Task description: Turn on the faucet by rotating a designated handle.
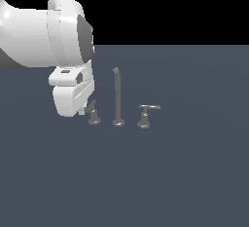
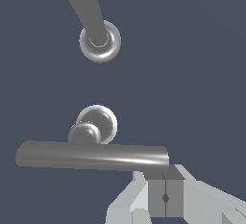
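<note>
- Faucet point(image 1: 118, 99) stands on the dark tabletop point(image 1: 185, 172): tall spout between two short levers.
- Handle point(image 1: 92, 114) is the lever on the exterior view's left, just beside the white arm; twin lever point(image 1: 146, 114) stands apart on the right.
- End effector point(image 2: 165, 198): fingers pressed together, empty, tips just beside the handle bar's end; contact unconfirmed.

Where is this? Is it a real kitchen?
Probably not a kitchen: it looks like a computer-made test scene. A plain dark floor meets a black background, and only a grey faucet with two lever handles and a white robot arm are there.
</note>
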Tool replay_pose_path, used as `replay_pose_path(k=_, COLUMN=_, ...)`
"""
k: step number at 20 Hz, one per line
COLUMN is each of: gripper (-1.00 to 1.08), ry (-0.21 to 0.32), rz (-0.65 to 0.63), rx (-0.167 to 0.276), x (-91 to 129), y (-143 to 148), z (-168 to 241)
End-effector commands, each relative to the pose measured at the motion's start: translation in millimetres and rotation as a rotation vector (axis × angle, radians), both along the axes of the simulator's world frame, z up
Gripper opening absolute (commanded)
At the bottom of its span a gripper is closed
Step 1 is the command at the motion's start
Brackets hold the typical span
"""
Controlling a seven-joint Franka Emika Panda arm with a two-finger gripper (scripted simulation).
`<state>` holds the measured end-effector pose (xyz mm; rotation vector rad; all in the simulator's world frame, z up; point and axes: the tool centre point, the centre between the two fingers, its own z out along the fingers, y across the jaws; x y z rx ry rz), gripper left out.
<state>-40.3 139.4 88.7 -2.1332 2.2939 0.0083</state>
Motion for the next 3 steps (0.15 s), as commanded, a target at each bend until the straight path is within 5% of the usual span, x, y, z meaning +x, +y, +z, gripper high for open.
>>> replay_pose_path(k=1, gripper=-1.00, ry=0.002, rz=-0.044, rx=-0.009, x=4.6, y=-39.5, z=0.2)
replay_pose_path(k=3, gripper=-1.00, ry=0.003, rz=-0.047, rx=-0.010, x=4.8, y=-46.6, z=0.3)
